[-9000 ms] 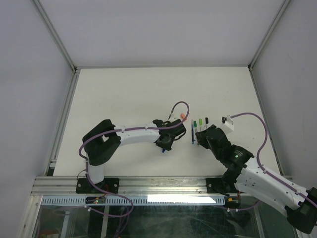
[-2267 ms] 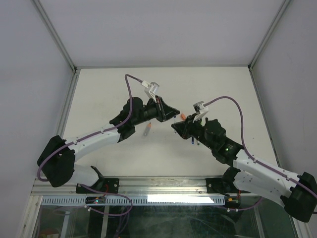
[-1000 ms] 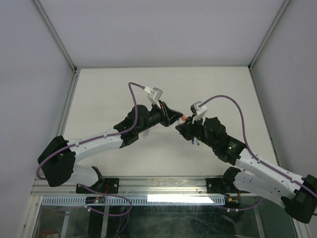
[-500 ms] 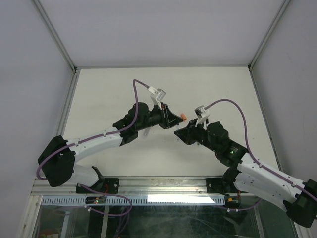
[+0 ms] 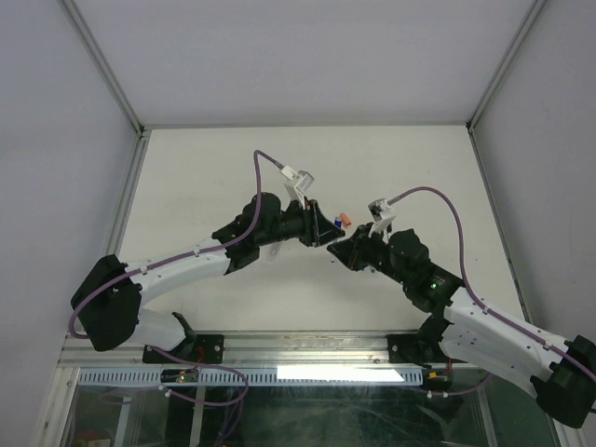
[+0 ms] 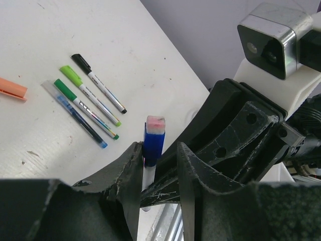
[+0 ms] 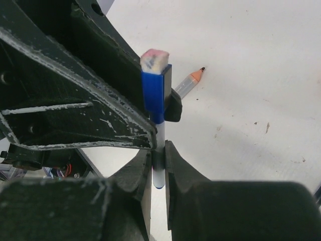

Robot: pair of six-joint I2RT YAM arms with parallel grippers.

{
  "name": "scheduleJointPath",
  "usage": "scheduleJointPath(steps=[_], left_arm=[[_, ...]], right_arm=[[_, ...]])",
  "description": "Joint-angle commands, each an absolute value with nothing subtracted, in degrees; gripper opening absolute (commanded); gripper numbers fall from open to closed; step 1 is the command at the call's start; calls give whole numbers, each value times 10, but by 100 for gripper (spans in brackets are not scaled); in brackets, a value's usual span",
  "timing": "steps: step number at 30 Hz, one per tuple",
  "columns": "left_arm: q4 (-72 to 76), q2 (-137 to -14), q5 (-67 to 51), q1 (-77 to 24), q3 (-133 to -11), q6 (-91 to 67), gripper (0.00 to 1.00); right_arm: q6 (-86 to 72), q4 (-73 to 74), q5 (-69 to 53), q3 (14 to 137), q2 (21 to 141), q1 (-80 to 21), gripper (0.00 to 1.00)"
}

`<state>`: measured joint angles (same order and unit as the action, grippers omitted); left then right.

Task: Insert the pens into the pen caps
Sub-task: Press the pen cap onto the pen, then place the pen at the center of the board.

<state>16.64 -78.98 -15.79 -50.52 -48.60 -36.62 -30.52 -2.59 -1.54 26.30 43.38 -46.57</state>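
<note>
My right gripper is shut on the white barrel of a pen held upright above the table. A blue pen cap sits on the pen's upper end. My left gripper straddles that blue cap with its jaws open; the cap rests against one finger and a gap shows at the other. In the top view both grippers meet mid-table, the left one and the right one. An uncapped orange-tipped pen lies on the table.
Several capped pens lie side by side on the table: black, light green, dark green and blue. An orange cap lies apart from them. The right arm's wrist camera is close by.
My left jaws have spread apart from the blue cap, which stays on the pen. The right gripper keeps its hold on the barrel and has moved up and to the left.
</note>
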Motion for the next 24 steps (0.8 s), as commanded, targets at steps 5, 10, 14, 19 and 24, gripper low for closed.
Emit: scheduleJointPath(steps=[5, 10, 14, 19, 24], left_arm=[[168, -749, -213, -461, -488, -371, 33], [110, -727, -212, -403, -490, -339, 34], [58, -720, -212, -360, -498, -316, 35], [30, -708, -211, -325, -487, -304, 36], [-8, -693, -173, -307, -480, -294, 38]], right_arm=[[-356, 60, 101, 278, 432, -456, 0], [-385, 171, 167, 332, 492, -456, 0], [-368, 242, 167, 388, 571, -455, 0], [-358, 311, 168, 464, 668, -453, 0], [-352, 319, 161, 507, 745, -443, 0]])
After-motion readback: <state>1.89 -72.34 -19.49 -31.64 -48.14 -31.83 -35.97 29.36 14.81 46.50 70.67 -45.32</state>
